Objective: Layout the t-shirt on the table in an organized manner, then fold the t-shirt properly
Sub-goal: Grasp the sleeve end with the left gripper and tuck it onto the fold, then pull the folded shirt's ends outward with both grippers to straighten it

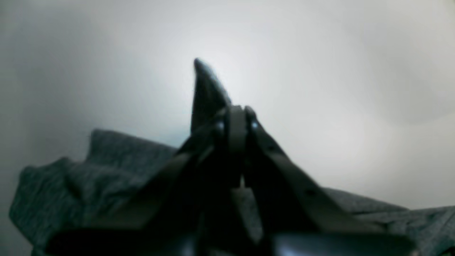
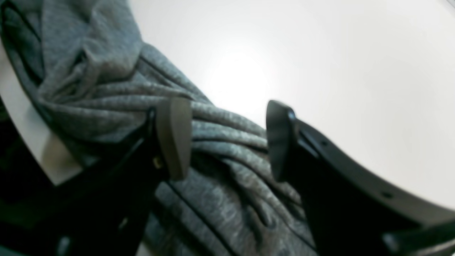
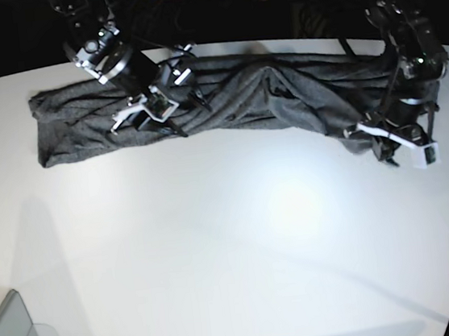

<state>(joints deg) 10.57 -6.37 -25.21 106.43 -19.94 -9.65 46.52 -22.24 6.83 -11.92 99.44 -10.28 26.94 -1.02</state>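
Black right pincer fills our right wrist view, fingers apart, straddling bunched ridges of dark heather-grey knit t-shirt. Shirt stretched into long rumpled band across far side of glossy white tabletop, deep lengthwise folds, hump near middle. Our left pincer blurred, fingers together; we cannot tell whether cloth caught between. Shirt's end crumpled beneath it.

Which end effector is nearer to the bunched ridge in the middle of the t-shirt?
Right. The right end effector hovers open over the t-shirt folds just beside its bunched ridge. The left end effector, shut, is at the far end of the shirt.
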